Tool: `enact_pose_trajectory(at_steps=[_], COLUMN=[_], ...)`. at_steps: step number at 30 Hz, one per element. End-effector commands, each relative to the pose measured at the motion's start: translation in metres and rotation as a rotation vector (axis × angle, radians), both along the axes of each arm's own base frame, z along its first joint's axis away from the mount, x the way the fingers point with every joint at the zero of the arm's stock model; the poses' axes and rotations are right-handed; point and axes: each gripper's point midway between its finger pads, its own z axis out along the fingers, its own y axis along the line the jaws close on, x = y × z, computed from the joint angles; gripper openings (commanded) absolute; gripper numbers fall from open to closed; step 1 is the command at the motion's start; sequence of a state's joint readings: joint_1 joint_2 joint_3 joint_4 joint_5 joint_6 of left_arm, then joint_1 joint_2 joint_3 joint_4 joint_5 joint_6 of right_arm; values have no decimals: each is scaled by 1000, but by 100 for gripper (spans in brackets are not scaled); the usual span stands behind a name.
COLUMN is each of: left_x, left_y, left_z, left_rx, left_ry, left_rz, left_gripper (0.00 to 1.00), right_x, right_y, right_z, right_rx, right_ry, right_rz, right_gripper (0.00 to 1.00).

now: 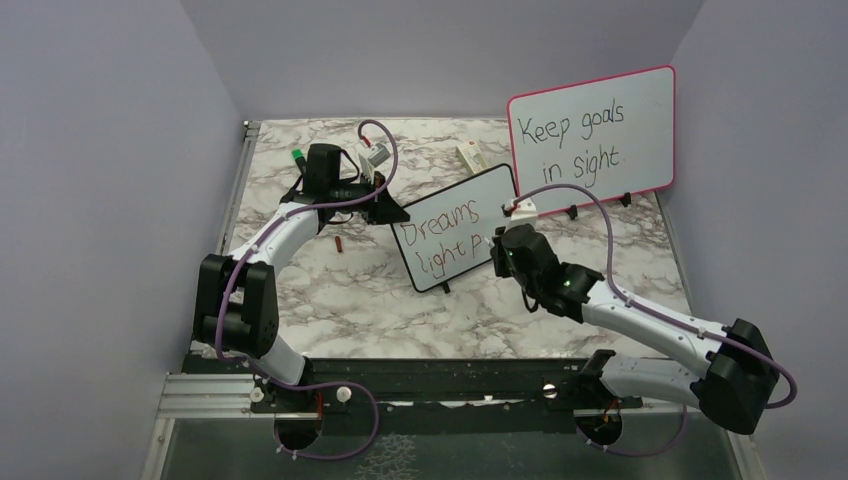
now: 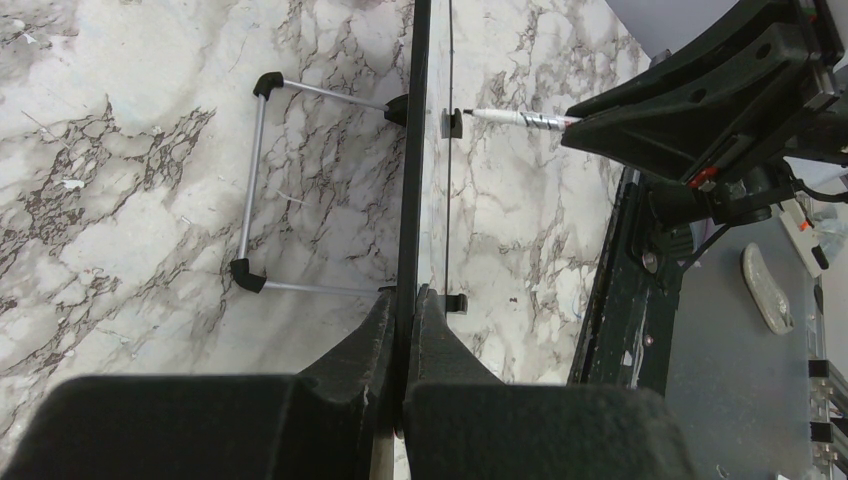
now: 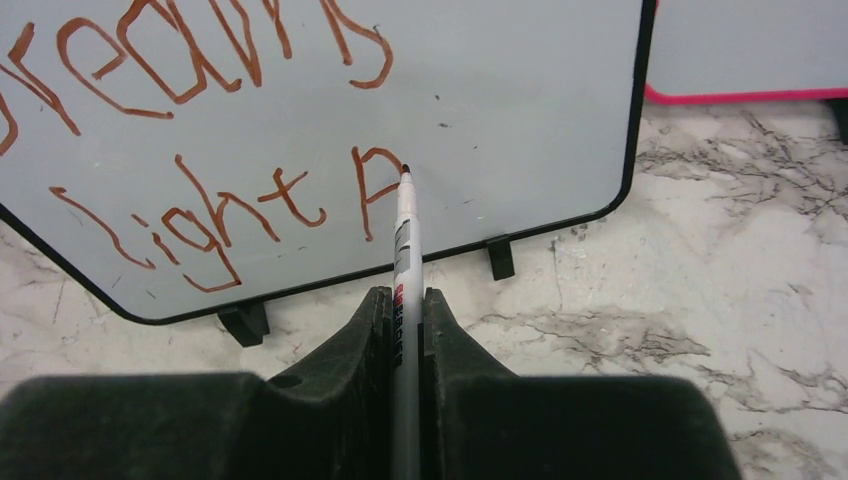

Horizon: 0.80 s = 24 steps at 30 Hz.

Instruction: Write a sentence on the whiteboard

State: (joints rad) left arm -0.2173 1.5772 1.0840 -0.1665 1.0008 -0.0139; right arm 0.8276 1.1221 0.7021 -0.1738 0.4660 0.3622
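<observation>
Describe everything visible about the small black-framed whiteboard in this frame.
The whiteboard is small, glossy white, with a thin black frame, rounded corners and black feet. It stands roughly upright on the marble table, propped by a wire stand behind. Red writing reads "Dreams" over "light p". The left hand clamps one side edge; the marker in the right hand meets its face at the p.

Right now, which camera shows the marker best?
The right wrist view: the marker juts from the right claw, tip at the whiteboard beside a red P. The left wrist view shows it side-on, small; the top view barely shows it.
</observation>
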Motion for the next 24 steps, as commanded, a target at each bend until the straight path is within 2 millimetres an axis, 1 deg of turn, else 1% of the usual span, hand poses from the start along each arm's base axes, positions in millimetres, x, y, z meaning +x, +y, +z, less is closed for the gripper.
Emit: enact_pose_trajectory(at_steps=[1,7,10,19,24], left_x=[-9,-9,-9,-9,-9], left_y=[16,17,16,16,16], left_z=[-79,-80,-80,-80,-80], left_rx=[224,226,226,225,224], left_ry=[146,150,150,149,149], left_rz=[85,85,84,81,81], left_gripper=[0,0,0,0,0], right_x=[10,16,18,20,22], right_y=[-16,-15,-12,-12,-11], right_z=[11,11,9,3,5], right_rx=[-26,-33,-34,-50,-48], right_ry=[-62,-75,-70,-58,-67], right_rz=[-56,-54,-45,-48,-44], right_gripper=[1,1,1,1,1])
